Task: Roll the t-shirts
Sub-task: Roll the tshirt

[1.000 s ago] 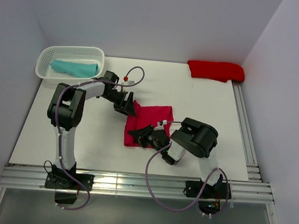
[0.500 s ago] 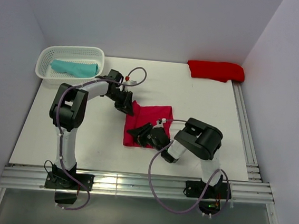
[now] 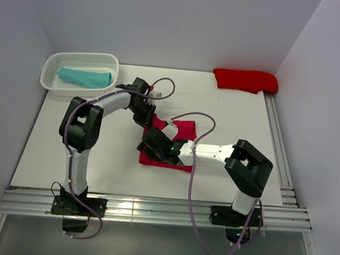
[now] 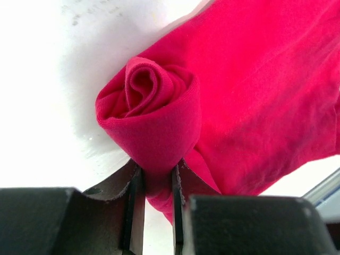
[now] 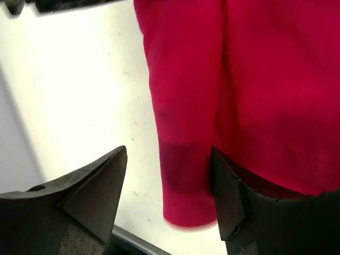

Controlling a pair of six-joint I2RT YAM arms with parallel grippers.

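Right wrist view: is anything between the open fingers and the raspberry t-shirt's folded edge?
Nothing visible. The right gripper is open around the edge of the raspberry t-shirt, with only bare table beside it. The left gripper pinches the rolled end.

raspberry-red t-shirt (image 3: pixel 185 129), teal bundle (image 3: pixel 84 77), scarlet bundle (image 3: pixel 245 80), white lattice basket (image 3: pixel 80 56)

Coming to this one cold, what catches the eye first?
The raspberry-red t-shirt lies mid-table, its far end wound into a tight roll pinched by the left gripper. The right gripper hangs open astride the shirt's near-left edge. A teal bundle fills the white basket; a scarlet bundle lies far right.
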